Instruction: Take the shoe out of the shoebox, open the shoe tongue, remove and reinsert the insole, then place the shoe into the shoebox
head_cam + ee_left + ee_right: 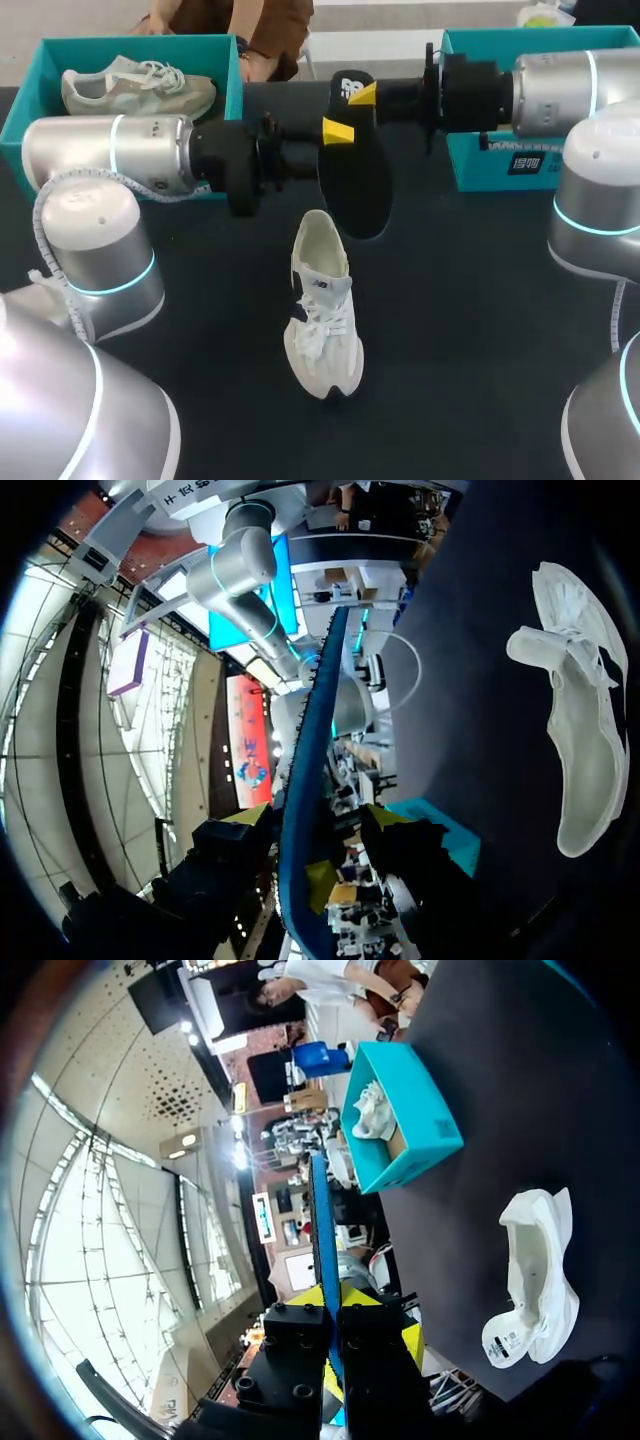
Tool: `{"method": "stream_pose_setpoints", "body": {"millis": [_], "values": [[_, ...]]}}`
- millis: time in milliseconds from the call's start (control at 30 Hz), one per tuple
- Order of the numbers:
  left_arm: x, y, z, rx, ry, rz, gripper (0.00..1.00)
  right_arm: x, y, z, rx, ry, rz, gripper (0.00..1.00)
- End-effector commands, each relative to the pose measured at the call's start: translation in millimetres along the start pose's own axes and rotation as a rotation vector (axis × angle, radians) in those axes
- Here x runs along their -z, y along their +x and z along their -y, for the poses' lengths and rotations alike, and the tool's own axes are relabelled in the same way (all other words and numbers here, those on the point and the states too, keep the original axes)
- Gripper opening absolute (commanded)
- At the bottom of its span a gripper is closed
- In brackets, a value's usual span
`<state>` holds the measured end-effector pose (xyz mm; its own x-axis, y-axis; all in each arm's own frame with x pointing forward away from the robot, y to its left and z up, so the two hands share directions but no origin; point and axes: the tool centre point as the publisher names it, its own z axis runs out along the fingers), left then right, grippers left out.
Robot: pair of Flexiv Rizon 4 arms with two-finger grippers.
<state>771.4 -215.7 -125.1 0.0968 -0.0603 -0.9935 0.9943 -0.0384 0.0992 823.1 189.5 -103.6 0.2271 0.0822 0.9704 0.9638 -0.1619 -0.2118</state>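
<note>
Dark table (450, 330), shoebox (130, 42) behind; shoe (322, 310) near insole (358, 190); right tool (335, 1305) clamps insole; left tool (315, 825): grip unclear.

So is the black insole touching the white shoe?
Apart. The left wrist view shows the insole held up edge-on, with bare table between it and the shoe.

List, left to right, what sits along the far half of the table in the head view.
Teal shoebox with a beige shoe inside → black insole, held up off the table in the right pincer → second teal shoebox.
</note>
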Motion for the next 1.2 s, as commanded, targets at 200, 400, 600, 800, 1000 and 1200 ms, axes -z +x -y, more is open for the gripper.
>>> {"method": "stream_pose_setpoints", "body": {"millis": [200, 400, 600, 800, 1000, 1200], "values": [[-3, 2.0, -2, 0.011, -0.004, 0.001, 0.00, -5, 0.0, 6.1, 0.011, -0.015, -0.016, 0.00], [7, -1.6, -1, 0.049, 0.001, -0.010, 0.00, -3, -0.4, 11.3, 0.068, -0.005, -0.013, 1.00], [24, -5.4, 1, 0.094, 0.003, -0.023, 0.00, 11, -5.4, 26.4, 0.172, 0.018, 0.001, 1.00], [37, -11.6, 1, 0.121, -0.003, -0.016, 0.00, 33, -11.7, 44.3, 0.227, 0.018, 0.014, 1.00], [47, -16.3, 4, 0.124, 0.004, -0.013, 0.00, 62, -14.8, 57.5, 0.278, 0.030, 0.024, 1.00], [57, -17.3, 7, 0.128, 0.001, -0.023, 0.00, 92, -16.1, 69.4, 0.324, 0.068, 0.035, 1.00]]}}
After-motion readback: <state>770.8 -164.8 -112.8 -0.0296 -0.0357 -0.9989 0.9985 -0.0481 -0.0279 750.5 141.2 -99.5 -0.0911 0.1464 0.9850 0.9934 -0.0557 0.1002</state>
